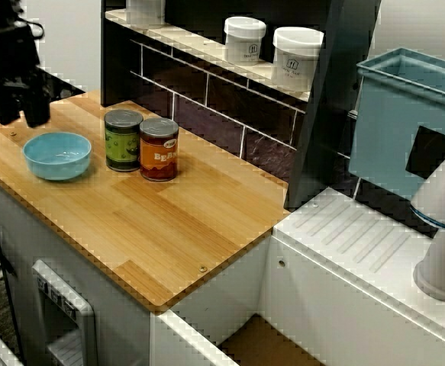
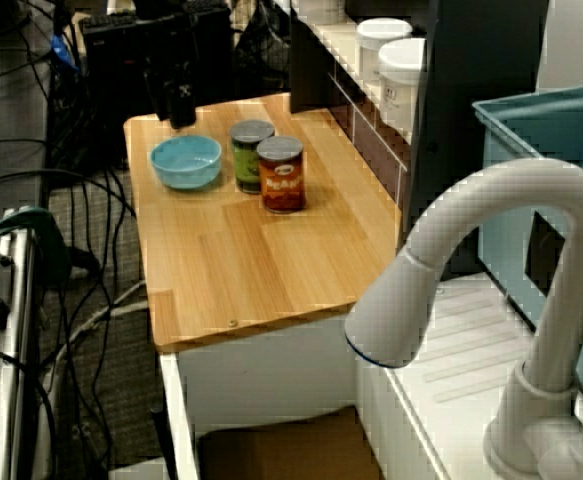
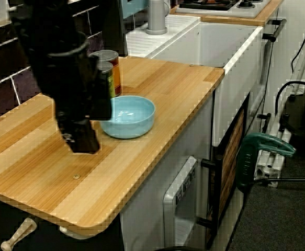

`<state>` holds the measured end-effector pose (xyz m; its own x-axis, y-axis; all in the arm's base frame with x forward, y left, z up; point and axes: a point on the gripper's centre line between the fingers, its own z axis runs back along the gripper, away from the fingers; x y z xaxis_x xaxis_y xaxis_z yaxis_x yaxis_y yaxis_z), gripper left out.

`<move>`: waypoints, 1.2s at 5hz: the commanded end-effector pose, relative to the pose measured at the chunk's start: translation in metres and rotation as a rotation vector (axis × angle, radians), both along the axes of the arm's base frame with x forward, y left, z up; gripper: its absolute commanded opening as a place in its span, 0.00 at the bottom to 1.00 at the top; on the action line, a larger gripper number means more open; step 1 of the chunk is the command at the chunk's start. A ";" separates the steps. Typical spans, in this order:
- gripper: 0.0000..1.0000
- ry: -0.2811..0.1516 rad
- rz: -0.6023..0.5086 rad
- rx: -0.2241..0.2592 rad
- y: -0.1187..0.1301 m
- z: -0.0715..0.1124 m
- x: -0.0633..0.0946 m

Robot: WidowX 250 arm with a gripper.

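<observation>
Shows the fingers (image 1: pixel 37 113) spread apart, grasping nothing, up over the desk (image 1: pixel 169 229) just beside the blue bowl (image 1: pixel 56 155). Finds a green can (image 1: pixel 123 139) near the bowl's opposite side, an orange can (image 1: pixel 159 149) just beyond that, and two white tubs (image 1: pixel 245 40) on a shelf (image 1: pixel 199 47) well behind the bowl.
</observation>
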<state>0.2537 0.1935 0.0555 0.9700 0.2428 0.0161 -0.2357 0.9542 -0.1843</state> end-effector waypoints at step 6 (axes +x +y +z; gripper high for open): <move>1.00 -0.022 -0.017 0.136 -0.011 -0.003 0.007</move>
<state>0.2511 0.1754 0.0389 0.9769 0.2121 0.0257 -0.2095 0.9747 -0.0779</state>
